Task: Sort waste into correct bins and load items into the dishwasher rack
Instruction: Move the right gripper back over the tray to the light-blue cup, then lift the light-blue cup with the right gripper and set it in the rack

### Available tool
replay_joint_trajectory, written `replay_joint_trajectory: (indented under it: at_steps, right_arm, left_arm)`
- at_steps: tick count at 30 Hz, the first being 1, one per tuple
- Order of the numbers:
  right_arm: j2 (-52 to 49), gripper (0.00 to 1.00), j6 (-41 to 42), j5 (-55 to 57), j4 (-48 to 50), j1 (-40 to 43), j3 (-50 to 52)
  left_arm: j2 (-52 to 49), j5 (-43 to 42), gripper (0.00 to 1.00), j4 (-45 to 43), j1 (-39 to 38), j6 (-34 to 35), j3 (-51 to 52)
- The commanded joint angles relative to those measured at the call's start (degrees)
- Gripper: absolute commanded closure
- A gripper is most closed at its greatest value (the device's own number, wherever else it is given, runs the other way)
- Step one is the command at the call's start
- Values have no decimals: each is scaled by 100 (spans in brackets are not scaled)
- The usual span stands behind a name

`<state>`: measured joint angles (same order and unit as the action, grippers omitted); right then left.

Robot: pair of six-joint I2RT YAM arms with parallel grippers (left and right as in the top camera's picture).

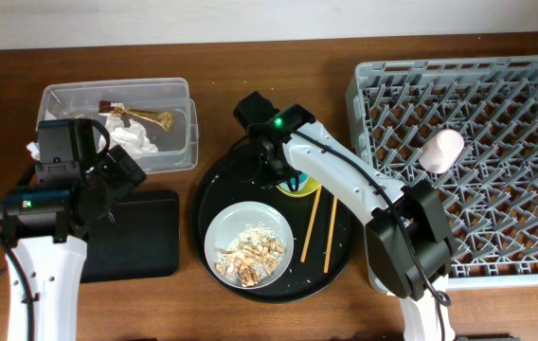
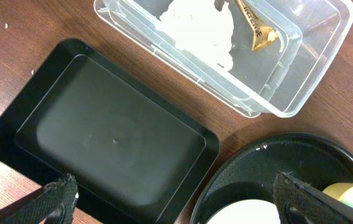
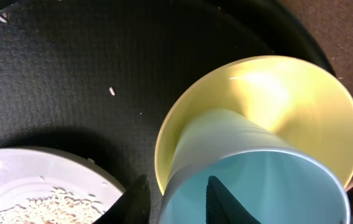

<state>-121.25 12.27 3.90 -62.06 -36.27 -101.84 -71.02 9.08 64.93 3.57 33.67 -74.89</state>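
Wooden brown tabletop, right arm down at the cup-in-bowl stack

Right gripper (image 3: 176, 186) has its jaws at a narrow gap straddling the rim of the light blue plastic cup (image 3: 257, 186), one finger inside and one outside. The cup sits in the round yellow-green bowl (image 3: 288, 99) just ahead. Left gripper (image 2: 175, 186) jaws are spread wide and empty, with the shallow black rectangular tray (image 2: 114, 140) ahead of them.
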Motion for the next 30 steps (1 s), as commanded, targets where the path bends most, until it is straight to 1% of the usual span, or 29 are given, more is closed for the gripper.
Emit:
replay_joint_trajectory:
  at_steps: [1,5,8,10,15,17,18,19,20,21,22,23,24,26,28,29,30]
  right_arm:
    - [-107,70,96,181,37,-55,68]
    - [-107,71,179,197,227,-48,258]
    - [-107,84,181,195,251,-48,258]
    - [-83,96,225,195,221,-48,232]
    - [142,96,243,186,-352,-24,-540]
    - [306,96,240,-170,-815,120,-1207]
    - [387,96,210,-439,-1182,317,-1770]
    - [444,96,149,-660,-1539,590,-2341]
    - [476,96,149,-719,-1755,800,-2682]
    - [533,96,61,-822,-2133,1281,-3279]
    - [557,96,-146,-1049,-2288,1589,-3560]
    - [581,96,-361,-1445,-2490,2116,-3886]
    - [584,96,-496,-2050,-2621,2837,-4083]
    - [549,96,-791,-3014,-2621,4004,-4068]
    - [535,96,-1060,-3519,-2601,4669,-3952]
    - [535,96,-1392,-3921,-2597,5222,-3814]
    - [509,96,-1440,-4068,-2594,5687,-3703]
  left_arm:
    - [63,83,1,-9,24,39,0]
    - [63,83,1,-9,24,39,0]
    - [63,83,1,-9,24,39,0]
    - [63,83,0,-9,24,39,0]
    - [63,83,1,-9,24,39,0]
    - [63,83,1,-9,24,39,0]
    - [63,83,1,-9,24,39,0]
    - [63,83,1,-9,24,39,0]
    - [63,83,1,-9,24,39,0]
    - [63,83,1,-9,24,39,0]
    - [63,83,1,-9,24,39,0]
    - [63,83,1,-9,24,39,0]
    - [63,83,1,-9,24,39,0]
    - [63,83,1,-9,24,39,0]
    - [63,83,1,-9,24,39,0]
    - [63,83,0,-9,24,39,0]
    - [63,83,1,-9,24,37,0]
